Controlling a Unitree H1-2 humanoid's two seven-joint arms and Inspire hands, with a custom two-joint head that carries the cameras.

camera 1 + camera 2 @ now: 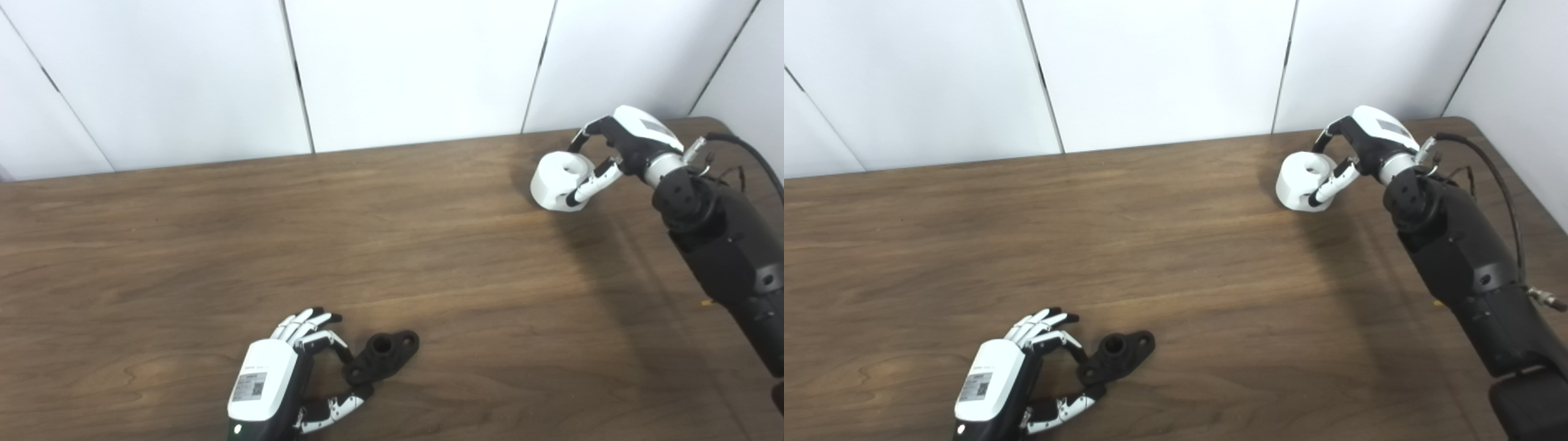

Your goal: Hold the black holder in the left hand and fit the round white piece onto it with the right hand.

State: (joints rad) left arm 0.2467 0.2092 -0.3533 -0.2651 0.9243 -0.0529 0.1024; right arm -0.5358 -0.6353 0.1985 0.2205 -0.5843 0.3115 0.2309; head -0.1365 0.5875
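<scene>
The black holder point(384, 354) lies flat on the table point(184, 257) near the front edge. My left hand point(288, 380) is just left of it, one fingertip and the thumb pinching its near end while the other fingers point(303, 321) stay stretched out. Far back on the right, the round white piece point(557, 179) is held above the table. My right hand point(612, 153) wraps it from the right, with fingers curled over its top and back and the thumb point(593, 185) across its front side.
White wall panels point(416, 67) rise right behind the table's far edge. The table's right corner sits just behind my right forearm point(723, 245), and a black cable point(753, 153) loops off the wrist.
</scene>
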